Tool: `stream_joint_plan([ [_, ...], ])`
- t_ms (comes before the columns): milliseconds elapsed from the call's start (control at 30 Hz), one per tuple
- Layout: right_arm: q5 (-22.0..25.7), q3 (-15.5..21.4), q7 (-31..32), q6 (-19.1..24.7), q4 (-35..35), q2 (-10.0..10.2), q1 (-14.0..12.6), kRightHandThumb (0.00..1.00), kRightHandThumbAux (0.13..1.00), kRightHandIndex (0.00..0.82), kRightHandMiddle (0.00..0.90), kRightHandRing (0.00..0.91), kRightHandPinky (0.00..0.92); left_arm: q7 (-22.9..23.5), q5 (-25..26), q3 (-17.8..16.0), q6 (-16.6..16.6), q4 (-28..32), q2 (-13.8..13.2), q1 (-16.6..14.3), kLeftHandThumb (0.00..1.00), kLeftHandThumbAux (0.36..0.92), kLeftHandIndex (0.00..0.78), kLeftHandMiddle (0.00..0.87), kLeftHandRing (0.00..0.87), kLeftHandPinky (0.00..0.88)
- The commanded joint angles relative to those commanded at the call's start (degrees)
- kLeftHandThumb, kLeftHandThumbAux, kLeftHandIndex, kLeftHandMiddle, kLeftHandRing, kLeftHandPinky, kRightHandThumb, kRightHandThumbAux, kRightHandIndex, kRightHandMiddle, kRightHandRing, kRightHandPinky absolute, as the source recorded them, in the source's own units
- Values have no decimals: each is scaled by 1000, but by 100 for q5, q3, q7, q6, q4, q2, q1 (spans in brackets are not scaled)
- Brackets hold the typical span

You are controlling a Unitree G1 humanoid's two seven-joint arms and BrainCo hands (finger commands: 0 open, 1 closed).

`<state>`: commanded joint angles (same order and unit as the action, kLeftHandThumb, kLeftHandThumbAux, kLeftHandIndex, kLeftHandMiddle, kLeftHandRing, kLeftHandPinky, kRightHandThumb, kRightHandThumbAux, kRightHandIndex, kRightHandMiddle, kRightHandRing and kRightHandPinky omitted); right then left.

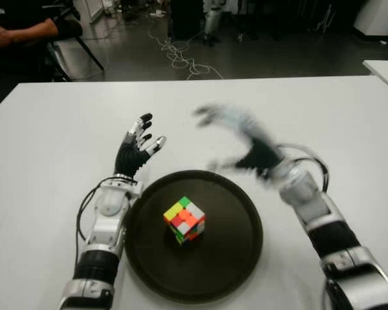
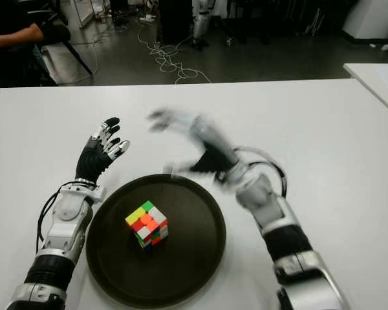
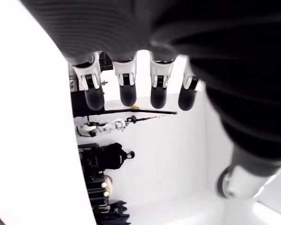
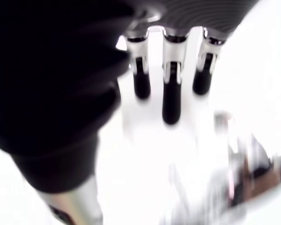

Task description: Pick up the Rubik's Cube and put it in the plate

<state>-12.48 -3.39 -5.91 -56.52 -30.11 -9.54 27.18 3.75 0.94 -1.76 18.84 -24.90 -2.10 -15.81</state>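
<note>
No brand, label or legible writing shows on any item.

Left arm: the forearm runs from the near edge of the white desk (image 1: 45,142) up along the left rim of the plate (image 1: 236,258). The left hand (image 1: 137,150) is raised just beyond the plate's far-left rim, palm turned toward the plate. Its fingers (image 3: 126,89) are extended and slightly apart, with nothing between them; the left wrist view shows four straight fingertips in a row and an empty palm. The hand touches neither plate nor cube.

Right arm: the forearm rises from the near right corner of the desk, passing the right rim of the plate, with a black cable looped at the wrist. The right hand (image 1: 236,132) is above the desk just beyond the plate's far rim and appears motion-blurred in both eye views. Its fingers (image 4: 171,101) are bent in a loose curve, and the thumb points left above the plate's far edge. The right wrist view shows three fingertips and no object in the hand.

Task object: the Rubik's Cube (image 1: 185,219) sits inside the dark round plate, near its centre, one corner turned toward the near edge of the desk. Yellow, green, white, orange and pink-red tiles are visible. Neither hand contacts it.

The plate lies near the middle of the desk's near edge.
</note>
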Motion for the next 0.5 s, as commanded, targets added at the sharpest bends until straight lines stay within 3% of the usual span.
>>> stream_joint_plan([
  [67, 730, 33, 382, 612, -15, 160, -34, 61, 902, 703, 814, 815, 800, 0, -13, 10, 19, -10, -1, 4, 0, 665, 61, 99, 32, 0],
  [133, 998, 35, 553, 867, 53, 216, -44, 58, 898, 715, 822, 823, 808, 0, -15, 14, 26, -9, -2, 7, 0, 664, 63, 94, 26, 0],
  [233, 2264, 149, 997, 2519, 659, 579, 56, 39, 894, 722, 828, 829, 817, 4, -9, 20, 22, 20, 13, 35, 0, 668, 62, 95, 29, 0],
  [267, 2535, 175, 1085, 2870, 830, 635, 30, 33, 893, 717, 825, 828, 815, 3, -9, 22, 17, 28, 15, 41, 0, 668, 62, 97, 31, 0],
  [367, 2815, 231, 1078, 3562, 1240, 640, -183, 29, 892, 694, 807, 810, 791, 0, -21, 32, 2, 44, 13, 55, 0, 666, 63, 99, 35, 0],
  [400, 2840, 248, 1046, 3742, 1355, 637, -248, 262, 837, 598, 772, 775, 745, 1, -22, 35, -2, 53, 12, 61, 0, 667, 64, 100, 36, 0],
  [433, 2724, 261, 856, 4031, 1544, 643, -342, 413, 801, 537, 748, 752, 715, 9, -24, 38, -1, 57, 4, 65, 0, 668, 64, 101, 36, 0],
  [467, 2637, 272, 721, 4254, 1691, 649, -408, 507, 780, 493, 655, 661, 617, 16, -26, 41, 1, 60, -1, 68, 0, 666, 63, 98, 36, 0],
  [500, 2578, 282, 640, 4406, 1797, 656, -448, 540, 773, 478, 621, 629, 582, 20, -26, 43, 3, 61, -5, 69, 0, 665, 62, 98, 36, 0],
])
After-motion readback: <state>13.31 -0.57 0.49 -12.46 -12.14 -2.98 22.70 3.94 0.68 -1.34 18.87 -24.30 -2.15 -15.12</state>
